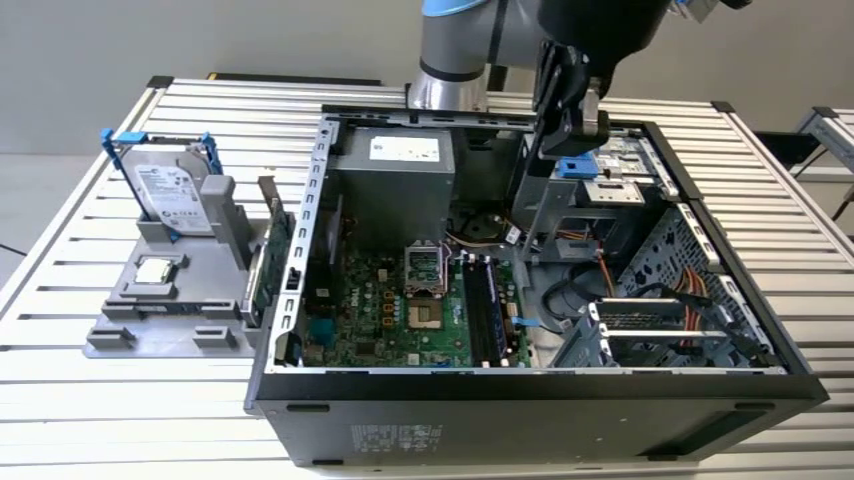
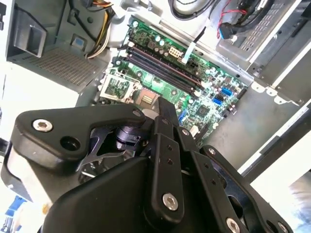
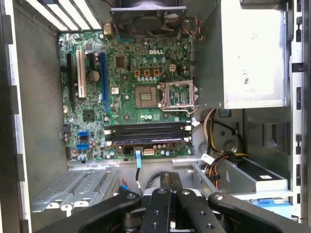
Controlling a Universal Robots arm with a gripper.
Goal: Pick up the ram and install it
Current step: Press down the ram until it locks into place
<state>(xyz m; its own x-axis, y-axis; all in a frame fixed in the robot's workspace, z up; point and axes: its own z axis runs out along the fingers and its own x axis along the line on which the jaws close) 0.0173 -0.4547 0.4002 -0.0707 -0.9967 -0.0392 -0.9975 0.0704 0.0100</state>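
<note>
Jaws together (body cropped, both wrist views) | over mobo | arm top cut off

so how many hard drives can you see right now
1. The hard drive stands upright in the grey stand, outside the open case, on the exterior view's left. The case's bays may hide others.

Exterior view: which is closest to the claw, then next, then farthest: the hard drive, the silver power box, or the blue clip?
1. Blue clip: right by the claw, inside the case.
2. Silver power box: inside the case, toward the exterior view's left.
3. Hard drive: outside the case, far left.
</note>
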